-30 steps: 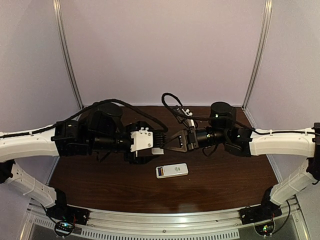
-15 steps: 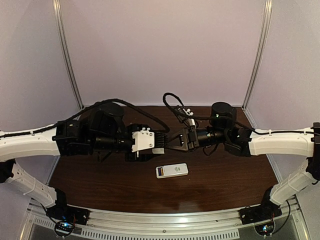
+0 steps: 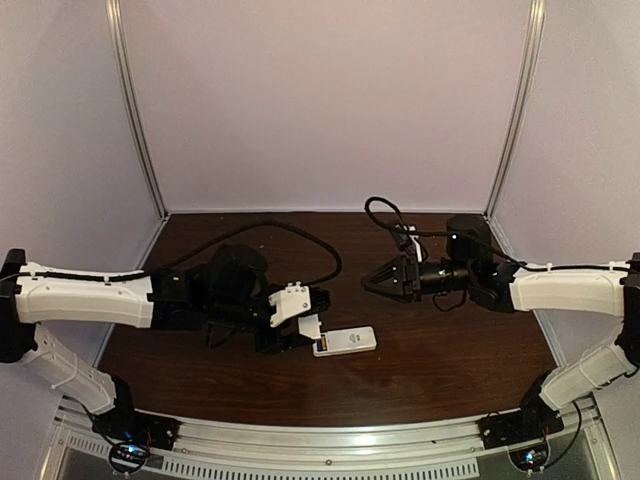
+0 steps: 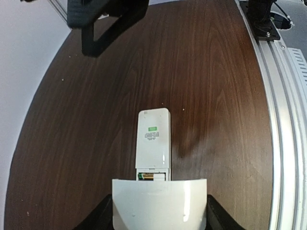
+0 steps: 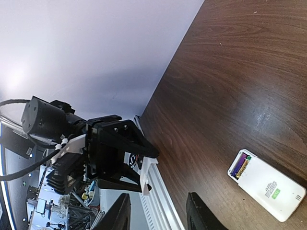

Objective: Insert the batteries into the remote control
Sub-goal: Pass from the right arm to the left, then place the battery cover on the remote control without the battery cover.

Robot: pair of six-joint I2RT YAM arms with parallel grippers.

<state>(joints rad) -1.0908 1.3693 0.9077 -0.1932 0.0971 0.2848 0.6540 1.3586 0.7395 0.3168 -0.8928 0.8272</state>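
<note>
Left wrist view: the cover runs off the bottom edge and blocks the near end of the remote. Only a sliver of the batteries shows, so can't tell how they're seated. Can't tell if cover and remote touch. The left fingers are mostly behind the cover, tips not visible. The right fingers are clipped by the top edge there; their own camera cuts them at the bottom edge. Top view: batteries are just a coloured smudge at the remote's end. Remote lies back up, button side hidden. The label on its back is too small to read.
</note>
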